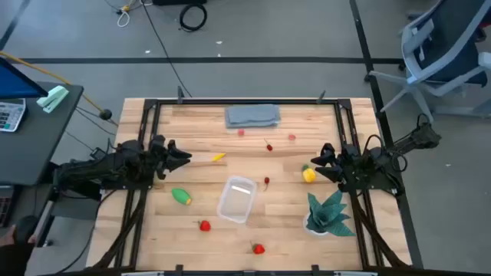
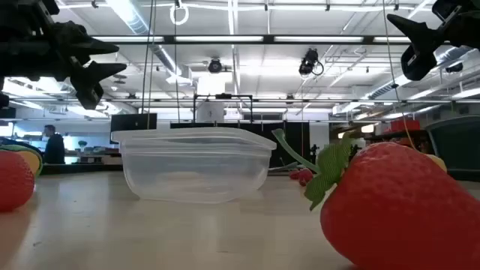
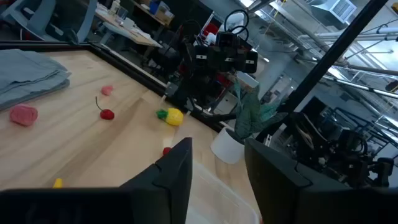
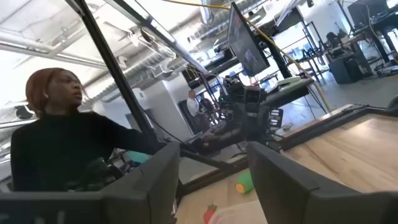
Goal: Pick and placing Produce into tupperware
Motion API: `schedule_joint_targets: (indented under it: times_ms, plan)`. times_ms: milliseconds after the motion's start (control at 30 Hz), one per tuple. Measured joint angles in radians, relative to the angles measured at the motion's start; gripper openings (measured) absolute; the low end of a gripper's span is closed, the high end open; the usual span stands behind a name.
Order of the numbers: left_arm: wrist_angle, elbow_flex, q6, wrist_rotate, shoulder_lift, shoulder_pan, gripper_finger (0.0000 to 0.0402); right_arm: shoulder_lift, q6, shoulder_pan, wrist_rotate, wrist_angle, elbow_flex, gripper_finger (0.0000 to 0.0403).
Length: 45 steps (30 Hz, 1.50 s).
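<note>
The clear tupperware stands near the table's middle with nothing showing inside. Around it lie the green oblong, the lemon, the yellow sliver, two red strawberries and two cherries. My left gripper hangs open above the table's left part, left of the sliver. My right gripper hangs open on the right, well above the table. In the low view both grippers are well above the tub.
A folded grey cloth lies at the far edge, with two small pink pieces in front of it. A green spiky potted plant stands at the near right. A person sits beyond the table's left side.
</note>
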Motion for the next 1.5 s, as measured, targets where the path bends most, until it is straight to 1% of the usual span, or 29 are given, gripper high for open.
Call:
schedule_joint_targets:
  times_ms: [133,400,733,1033,1233,1267,1400,1500]
  plan:
    - [0.000,0.000,0.000,0.000,0.000,0.000,0.0149,0.000,0.000,0.000,0.000,0.000,0.000,0.0200]
    - [0.000,0.000,0.000,0.000,0.000,0.000,0.0157,0.000,0.000,0.000,0.000,0.000,0.000,0.0200]
    - [0.000,0.000,0.000,0.000,0.000,0.000,0.0149,0.000,0.000,0.000,0.000,0.000,0.000,0.0200]
    - [0.000,0.000,0.000,0.000,0.000,0.000,0.0157,0.000,0.000,0.000,0.000,0.000,0.000,0.0200]
    - [0.000,0.000,0.001,0.000,0.000,0.000,0.0153,0.000,0.000,0.000,0.000,0.000,0.000,0.0200]
    - [0.000,0.000,0.022,0.000,0.000,0.000,0.0152,0.000,0.000,0.000,0.000,0.000,0.000,0.0200]
    - [0.000,0.000,0.211,-0.002,0.000,0.000,0.0147,0.000,0.000,0.000,0.000,0.000,0.000,0.0200]
    - [0.001,0.000,0.294,-0.003,0.000,0.000,0.0147,0.000,0.000,0.000,0.000,0.000,0.000,0.0200]
